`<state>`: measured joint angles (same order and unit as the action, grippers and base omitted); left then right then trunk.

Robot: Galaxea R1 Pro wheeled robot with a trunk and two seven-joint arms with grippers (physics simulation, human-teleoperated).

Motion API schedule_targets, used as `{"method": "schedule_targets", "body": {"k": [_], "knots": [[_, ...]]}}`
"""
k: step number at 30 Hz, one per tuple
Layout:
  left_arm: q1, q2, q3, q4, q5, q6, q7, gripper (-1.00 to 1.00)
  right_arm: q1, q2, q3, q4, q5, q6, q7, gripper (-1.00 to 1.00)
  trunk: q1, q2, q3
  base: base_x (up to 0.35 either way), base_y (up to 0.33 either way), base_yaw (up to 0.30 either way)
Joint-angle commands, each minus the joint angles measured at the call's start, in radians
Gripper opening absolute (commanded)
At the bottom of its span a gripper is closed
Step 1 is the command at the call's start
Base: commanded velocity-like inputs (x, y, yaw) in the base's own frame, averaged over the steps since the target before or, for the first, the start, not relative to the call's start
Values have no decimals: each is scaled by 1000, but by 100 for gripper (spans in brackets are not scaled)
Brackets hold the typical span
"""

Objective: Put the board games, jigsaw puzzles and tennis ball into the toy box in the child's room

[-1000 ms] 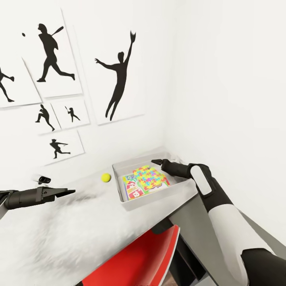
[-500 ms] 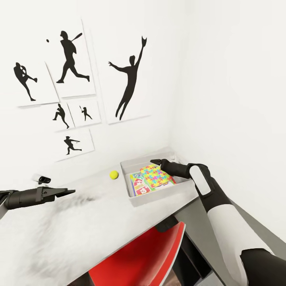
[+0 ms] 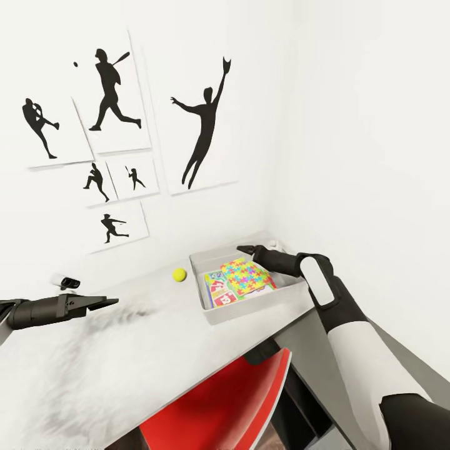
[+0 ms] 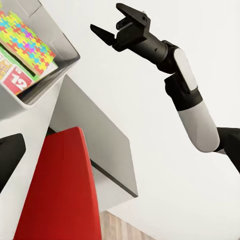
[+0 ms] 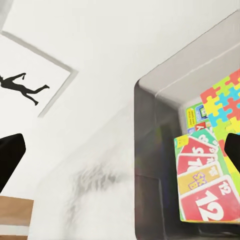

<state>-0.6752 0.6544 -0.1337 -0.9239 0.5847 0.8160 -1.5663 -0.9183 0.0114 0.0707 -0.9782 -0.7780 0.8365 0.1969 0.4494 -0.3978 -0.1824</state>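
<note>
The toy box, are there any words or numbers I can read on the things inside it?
"12": white number on the red card printed on the Skip-Bo game box, lying in the toy box; also readable on it in the left wrist view.
Small print on the yellow card of that box: the Skip-Bo logo, partly readable.
Green-edged game box: its print is too small to read.
Jigsaw puzzle: no writing.

tennis ball point(image 3: 180, 274): 1 | toy box point(image 3: 250, 309): 1 | wall pictures point(image 3: 119, 100): 6 | red chair point(image 3: 219, 406): 1
</note>
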Motion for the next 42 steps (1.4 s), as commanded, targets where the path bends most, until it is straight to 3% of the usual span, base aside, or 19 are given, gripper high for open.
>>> {"method": "schedule_targets", "body": {"k": [1, 7, 12, 15, 20, 25, 27, 28, 32, 37, 42], "knots": [[-1, 2, -4, 0, 4, 11, -3, 100, -1, -1, -2, -1, 6, 5, 7, 100, 1, -2, -2, 0, 0, 0], [-1, 2, -4, 0, 4, 10, -3, 100, 33, -11, -5, -79, -2, 21, 14, 100, 1, -2, -2, 0, 0, 0], [-1, 2, -4, 0, 4, 10, -3, 100, 137, -15, -23, -278, -4, 112, 15, 100, 1, -2, -2, 0, 0, -55], [-1, 2, -4, 0, 4, 10, -3, 100, 223, -16, -78, -409, -6, 168, 16, 100, 1, -2, -2, 0, 0, -130], [-1, 2, -5, 0, 4, 8, -3, 100, 380, -17, -215, -551, -15, 211, 48, 100, 1, -2, -1, -38, 66, -204], [-1, 2, -6, 1, 3, 5, -3, 100, 563, -31, -376, -600, -20, 211, 282, 100, 1, -2, 0, -50, 141, -264], [-1, 2, -5, 0, 2, 5, -3, 100, 597, -40, -416, -603, -20, 211, 352, 100, 1, -2, 1, -16, 52, -273], [-1, 2, -6, 0, 2, 5, -3, 100, 630, -51, -452, -605, -20, 211, 422, 100, 1, -2, 2, -16, 35, -275], [-1, 2, -6, 0, 2, 4, -3, 100, 721, -70, -528, -607, -19, 206, 609, 100, 1, -2, 3, -88, 104, -276], [-1, 2, -6, 0, 0, -2, -2, 100, 750, -73, -527, -608, -20, 156, 678, 100, 1, -2, 6, -82, 98, -277], [-1, 2, -6, 0, 4, -38, -4, 100, 763, -72, -474, -608, -21, 92, 694, 100, 1, -2, 7, -14, 108, -175]]}}
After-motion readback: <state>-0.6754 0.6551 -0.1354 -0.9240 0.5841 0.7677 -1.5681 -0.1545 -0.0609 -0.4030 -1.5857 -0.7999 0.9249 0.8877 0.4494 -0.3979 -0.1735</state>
